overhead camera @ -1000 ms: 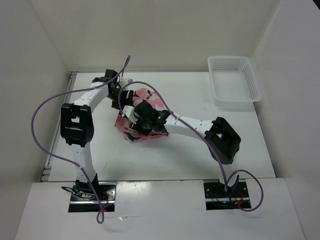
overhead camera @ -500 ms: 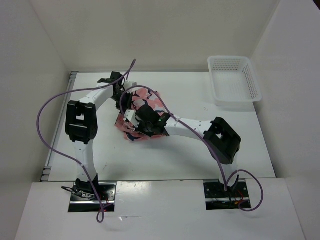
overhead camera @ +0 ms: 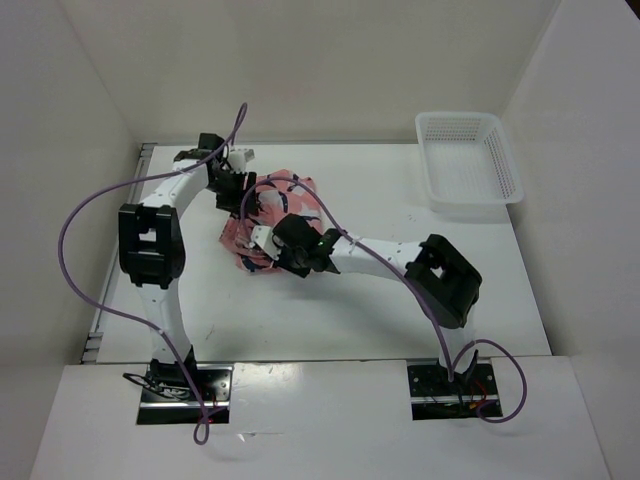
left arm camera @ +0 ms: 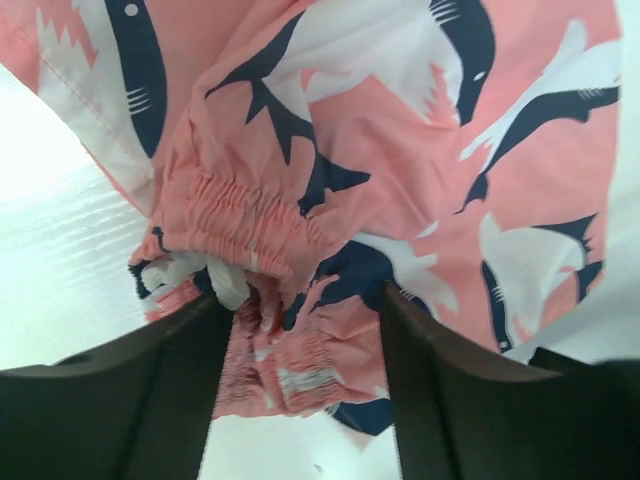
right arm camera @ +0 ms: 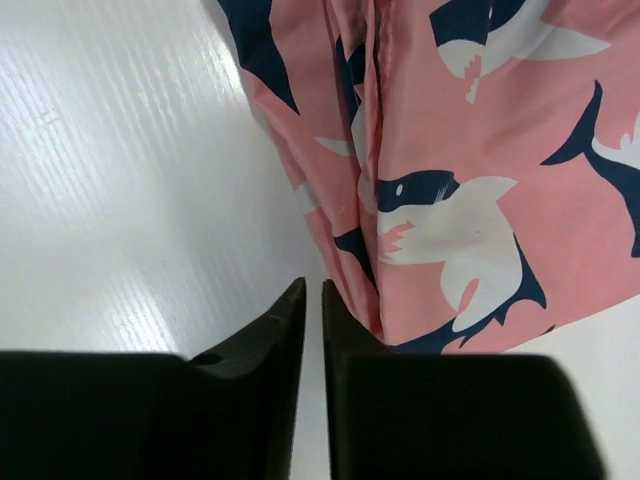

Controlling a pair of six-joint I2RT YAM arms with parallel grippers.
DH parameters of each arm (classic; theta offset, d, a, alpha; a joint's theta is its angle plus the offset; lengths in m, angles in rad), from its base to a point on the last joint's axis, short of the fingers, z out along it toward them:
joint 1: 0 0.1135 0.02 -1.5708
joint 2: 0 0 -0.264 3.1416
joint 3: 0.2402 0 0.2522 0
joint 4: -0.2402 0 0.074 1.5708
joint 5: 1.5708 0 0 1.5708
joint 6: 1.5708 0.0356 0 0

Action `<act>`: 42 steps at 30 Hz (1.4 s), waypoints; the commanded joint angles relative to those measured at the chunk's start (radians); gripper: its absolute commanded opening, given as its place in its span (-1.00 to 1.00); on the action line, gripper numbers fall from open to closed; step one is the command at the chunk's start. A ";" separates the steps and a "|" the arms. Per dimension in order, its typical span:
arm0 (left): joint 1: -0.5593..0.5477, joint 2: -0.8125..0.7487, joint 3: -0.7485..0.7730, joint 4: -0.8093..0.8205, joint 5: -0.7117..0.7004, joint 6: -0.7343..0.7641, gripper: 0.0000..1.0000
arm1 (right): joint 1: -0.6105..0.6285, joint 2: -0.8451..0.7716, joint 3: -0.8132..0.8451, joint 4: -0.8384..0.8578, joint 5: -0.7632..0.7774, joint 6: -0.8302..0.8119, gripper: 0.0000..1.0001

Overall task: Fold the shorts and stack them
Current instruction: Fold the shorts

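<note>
Top external view: the shorts lie bunched in a coral-pink heap on the white table, toward 11 o'clock from the table's centre, with both arms reaching into them. Compared with half a second ago, the left arm's elbow has swung out toward 9 o'clock, and the heap has slid the same way with it. The right gripper has barely moved and sits at the heap's 7 o'clock edge.

The left gripper is at the heap's 10 o'clock side. Its wrist view shows the fingers spread fairly wide, with the gathered elastic waistband lying loose between them — it is not holding the fabric.

The right wrist view shows that pincer closed to a thin slit with nothing in it. Its tips are just beside the hem at 1 o'clock, over bare table.

A white mesh basket sits in the 2 o'clock corner, well apart from the shorts. Plain white walls enclose the table on three sides — purple cables loop over both arms.
</note>
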State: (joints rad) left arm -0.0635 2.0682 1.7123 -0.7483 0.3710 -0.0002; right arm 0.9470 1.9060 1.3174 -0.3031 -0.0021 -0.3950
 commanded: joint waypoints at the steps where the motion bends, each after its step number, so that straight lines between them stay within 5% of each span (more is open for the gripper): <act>1: 0.002 -0.051 -0.006 -0.002 0.048 0.000 0.37 | 0.009 -0.035 0.084 0.030 -0.009 -0.002 -0.58; 8: 0.145 -0.264 -0.052 -0.029 0.062 0.000 0.51 | 0.009 0.095 0.324 0.039 -0.050 0.080 -0.01; 17: 0.220 -0.224 -0.287 0.035 0.075 0.000 0.02 | 0.038 0.347 0.568 0.067 -0.018 0.094 0.01; 29: 0.232 -0.120 -0.345 0.058 0.192 0.000 0.21 | 0.056 0.465 0.668 0.125 0.105 0.136 -0.09; 36: 0.232 -0.082 -0.355 0.058 0.191 0.000 -0.10 | 0.056 0.427 0.649 0.125 0.105 0.136 -0.09; 42: 0.214 -0.072 -0.364 0.058 0.177 0.000 -0.64 | 0.065 0.449 0.649 0.137 0.137 0.116 -0.12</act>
State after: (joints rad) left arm 0.1593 1.9873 1.3617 -0.6933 0.5240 -0.0044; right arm 0.9962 2.3737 1.9320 -0.2310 0.0978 -0.2775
